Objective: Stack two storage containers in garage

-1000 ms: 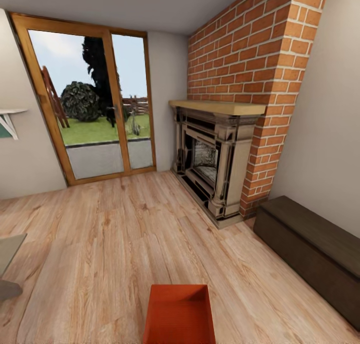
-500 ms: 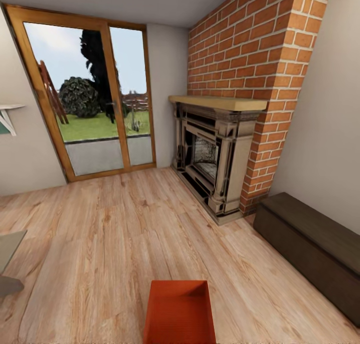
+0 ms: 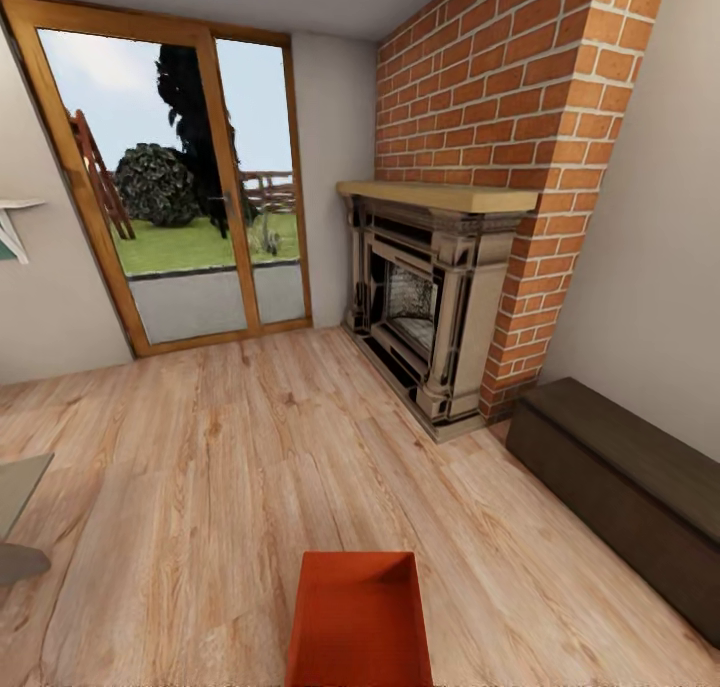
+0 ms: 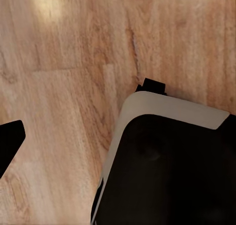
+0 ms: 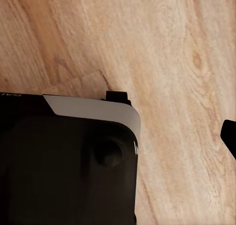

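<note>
While wrist views show plank floor, head view shows storage container.

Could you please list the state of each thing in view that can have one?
storage container: lidless, upright, empty as far as visible.
glazed doors: shut.
fireplace: unlit.
dark bench: top bare.

The whole head view shifts, so the camera moves, not the room; the red-orange storage container sits a little higher in the picture, more of its open inside showing; the glazed wooden doors and fireplace loom slightly larger.
</note>
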`<state>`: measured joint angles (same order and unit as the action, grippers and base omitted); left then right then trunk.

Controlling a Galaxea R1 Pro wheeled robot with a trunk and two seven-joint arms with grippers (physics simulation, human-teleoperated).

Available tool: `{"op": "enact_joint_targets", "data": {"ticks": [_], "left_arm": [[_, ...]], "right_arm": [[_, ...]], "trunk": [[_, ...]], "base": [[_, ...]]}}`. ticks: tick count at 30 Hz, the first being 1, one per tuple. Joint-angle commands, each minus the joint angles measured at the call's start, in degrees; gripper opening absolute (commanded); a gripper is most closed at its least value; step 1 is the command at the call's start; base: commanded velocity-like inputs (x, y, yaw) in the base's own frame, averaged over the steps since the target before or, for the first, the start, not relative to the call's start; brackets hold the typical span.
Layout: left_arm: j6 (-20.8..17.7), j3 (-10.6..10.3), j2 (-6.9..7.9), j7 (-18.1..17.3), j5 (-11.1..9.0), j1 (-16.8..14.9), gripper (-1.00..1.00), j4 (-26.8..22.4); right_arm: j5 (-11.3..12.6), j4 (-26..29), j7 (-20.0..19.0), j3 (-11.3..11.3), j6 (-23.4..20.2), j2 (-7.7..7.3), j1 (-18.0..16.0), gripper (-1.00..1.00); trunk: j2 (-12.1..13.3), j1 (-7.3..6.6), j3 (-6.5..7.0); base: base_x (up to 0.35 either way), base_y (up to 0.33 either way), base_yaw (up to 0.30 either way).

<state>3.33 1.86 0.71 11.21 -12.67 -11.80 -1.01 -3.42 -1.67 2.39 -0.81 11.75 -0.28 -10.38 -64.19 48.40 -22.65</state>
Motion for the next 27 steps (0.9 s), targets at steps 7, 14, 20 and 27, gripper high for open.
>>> {"op": "enact_joint_targets", "data": {"ticks": [7,14,20,27], "left_arm": [[0.20,0.19,-0.01,0.04,-0.30,-0.04,1.00,0.05],[0.21,0.11,-0.01,0.04,-0.25,-0.03,1.00,0.06],[0.20,0.17,-0.01,0.04,-0.25,0.00,1.00,0.06],[0.22,0.17,-0.01,0.04,-0.25,0.00,1.00,0.06]], "right_arm": [[-0.28,-0.18,0.33,-0.06,0.36,0.00,-0.08,1.00],[-0.27,-0.18,0.34,-0.07,0.30,0.06,-0.08,1.00],[-0.27,-0.19,0.34,-0.07,0.30,0.09,-0.08,1.00],[-0.27,-0.21,0.34,-0.07,0.30,0.02,-0.08,1.00]], "trunk": [[-0.04,0.00,-0.71],[-0.04,0.00,-1.36],[-0.04,0.00,-1.92],[-0.04,0.00,-2.57]], "base": [[0.000,0.000,0.000],[0.000,0.000,0.000],[0.000,0.000,0.000],[0.000,0.000,0.000]]}}
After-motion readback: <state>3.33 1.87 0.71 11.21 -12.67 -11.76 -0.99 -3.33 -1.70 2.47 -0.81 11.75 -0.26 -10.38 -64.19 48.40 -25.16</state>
